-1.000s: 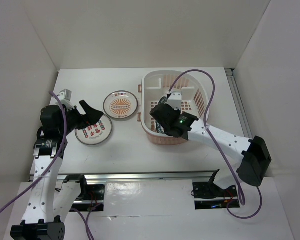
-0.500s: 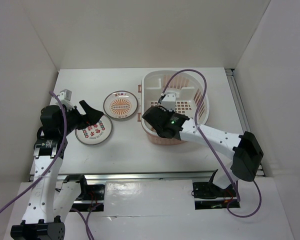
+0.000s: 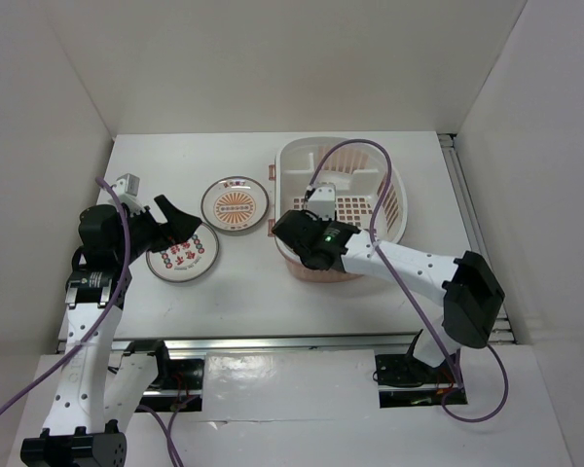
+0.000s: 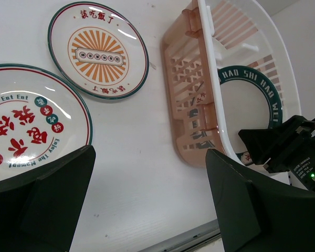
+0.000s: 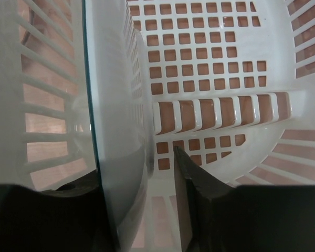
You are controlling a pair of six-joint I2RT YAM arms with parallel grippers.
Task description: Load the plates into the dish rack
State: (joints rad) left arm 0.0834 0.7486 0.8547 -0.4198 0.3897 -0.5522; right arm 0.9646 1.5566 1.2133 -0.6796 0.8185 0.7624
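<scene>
— Where is the green plate (image 4: pixel 262 86)?

— Inside the rack (image 3: pixel 389 175), on edge, right against its left wall. The rack sits on the right half of the worktop (image 3: pixel 243 292), towards the far edge.

— Is the right gripper (image 5: pixel 131 168) holding it?

— Its jaws stand on either side of the plate, spread. One finger lies close along the plate's face. The other finger (image 5: pixel 191 210) stands off the back, and the rack's grid shows in the gap between them.

— And the other two plates?

— Both lie flat, left of the rack. The sunburst plate (image 3: pixel 236 204) is near mid-worktop, just beside the rack's left wall. The red plate (image 3: pixel 183 254) is nearer the left edge and the near edge, close to the sunburst one; I cannot tell if their rims touch.

— The left gripper (image 3: pixel 178 222)?

— It hangs over the red plate's far rim, jaws wide apart, with nothing between them.
</scene>
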